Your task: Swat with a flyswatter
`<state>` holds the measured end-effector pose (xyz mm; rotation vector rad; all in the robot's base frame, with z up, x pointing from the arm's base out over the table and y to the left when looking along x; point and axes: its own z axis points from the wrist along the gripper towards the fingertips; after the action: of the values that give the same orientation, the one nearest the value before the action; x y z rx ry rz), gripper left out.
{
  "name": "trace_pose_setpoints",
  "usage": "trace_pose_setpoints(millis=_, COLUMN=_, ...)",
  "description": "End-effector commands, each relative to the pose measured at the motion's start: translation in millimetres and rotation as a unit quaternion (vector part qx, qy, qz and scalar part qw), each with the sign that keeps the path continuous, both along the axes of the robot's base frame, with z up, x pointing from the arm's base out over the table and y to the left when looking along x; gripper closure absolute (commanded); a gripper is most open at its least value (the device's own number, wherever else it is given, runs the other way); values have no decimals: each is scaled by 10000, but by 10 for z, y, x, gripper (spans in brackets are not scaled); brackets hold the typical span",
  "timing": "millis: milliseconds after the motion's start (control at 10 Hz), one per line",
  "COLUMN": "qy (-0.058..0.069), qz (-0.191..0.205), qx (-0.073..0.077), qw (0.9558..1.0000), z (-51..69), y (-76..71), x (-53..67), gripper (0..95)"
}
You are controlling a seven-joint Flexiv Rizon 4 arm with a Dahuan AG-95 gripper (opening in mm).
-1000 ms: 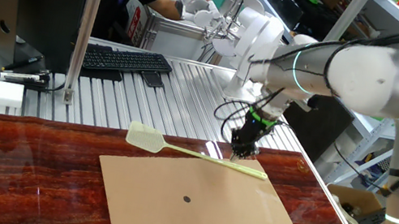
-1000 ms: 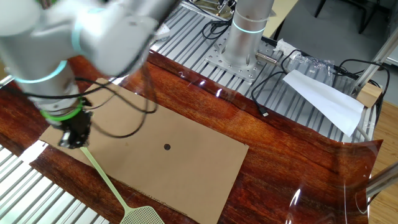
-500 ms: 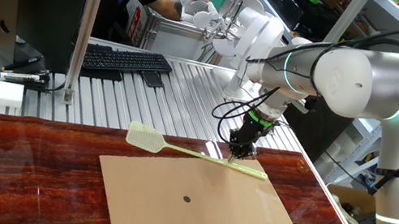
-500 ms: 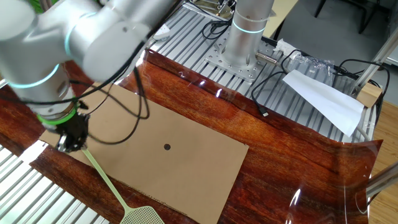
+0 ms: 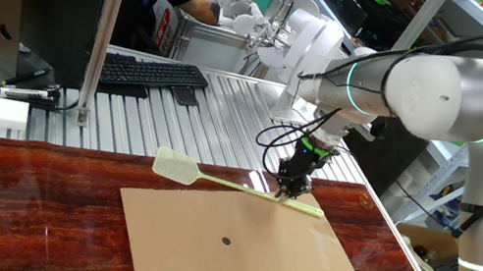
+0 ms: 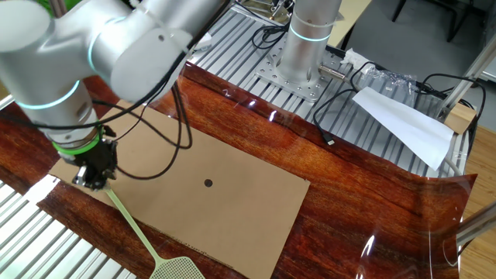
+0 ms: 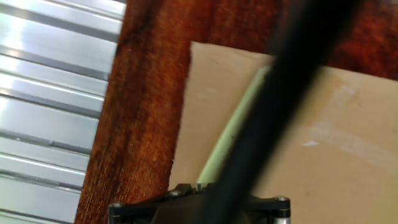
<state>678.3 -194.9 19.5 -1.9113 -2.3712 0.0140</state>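
Hand view: flyswatter (image 7: 231, 132) handle runs out from under the end effector (image 7: 198, 200)

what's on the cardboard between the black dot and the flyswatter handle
Nothing: in both fixed views, bare cardboard sheet separates the black dot from the flyswatter handle.

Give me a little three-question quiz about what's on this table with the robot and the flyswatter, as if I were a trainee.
1. True or false: the flyswatter lies with its mesh head on the cardboard sheet.
2. Which part of the flyswatter is the gripper at: (a) the mesh head, (b) the handle near its end, (c) none, it is well away?
3. Fill in: a small dark ___ sits near the middle of the cardboard sheet.

Key
1. False: the head lies off the sheet, on the red-brown table.
2. (b)
3. spot
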Motion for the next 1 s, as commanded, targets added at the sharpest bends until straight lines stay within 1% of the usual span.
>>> trace_pose_setpoints(millis=100, qy=-35, qz=-58, qx=-25, qw=10000, z=-12, y=13, x=-24, gripper=570)
trace_pose_setpoints(millis=700, qy=-93, qz=-75, qx=-20, qw=9999, z=-95, y=44, x=-53, gripper=570)
trace_pose_setpoints(millis=1000, qy=-144, qz=-107, qx=31, qw=9998, z=-109, y=49, x=-59, gripper=570)
